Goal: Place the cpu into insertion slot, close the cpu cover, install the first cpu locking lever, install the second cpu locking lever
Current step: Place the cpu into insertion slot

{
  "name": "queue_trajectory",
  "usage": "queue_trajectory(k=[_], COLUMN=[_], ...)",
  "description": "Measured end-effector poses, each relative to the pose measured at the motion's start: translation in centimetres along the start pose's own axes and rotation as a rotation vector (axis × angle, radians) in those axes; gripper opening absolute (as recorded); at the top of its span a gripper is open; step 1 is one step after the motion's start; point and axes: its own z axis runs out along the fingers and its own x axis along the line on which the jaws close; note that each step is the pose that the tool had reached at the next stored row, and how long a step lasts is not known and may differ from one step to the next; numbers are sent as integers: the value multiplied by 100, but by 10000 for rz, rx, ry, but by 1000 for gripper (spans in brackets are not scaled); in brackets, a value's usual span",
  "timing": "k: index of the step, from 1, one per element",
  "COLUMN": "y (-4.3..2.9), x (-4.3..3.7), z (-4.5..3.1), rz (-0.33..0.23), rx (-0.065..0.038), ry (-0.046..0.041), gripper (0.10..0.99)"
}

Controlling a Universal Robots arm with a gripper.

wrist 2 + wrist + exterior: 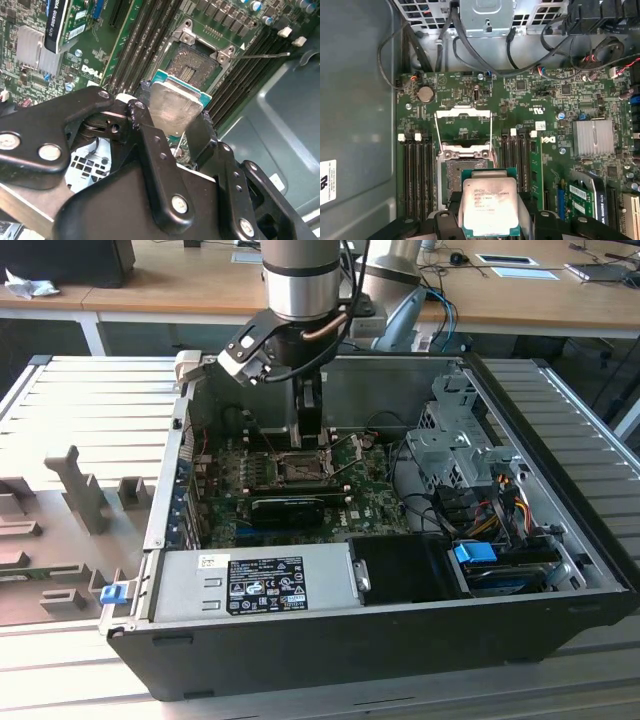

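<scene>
gripper [175, 116] has 2 fingers clamped on the cpu [489, 205] above the insertion slot [456, 176]; cpu cover [463, 129] open. Risk: tilt or offset at release could bend socket pins.

I see clear room between the cpu [489, 207] and the open insertion slot [451, 176] below; memory slots [417, 172] crowd both its sides, and the cpu cover [464, 114] stands open at one edge
</scene>
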Motion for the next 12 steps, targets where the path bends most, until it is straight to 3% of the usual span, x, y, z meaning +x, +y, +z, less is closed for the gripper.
queue_trajectory(k=[12], y=[-8], x=[0], z=[84], rz=[0], rx=[-1], ry=[2], gripper=[529])
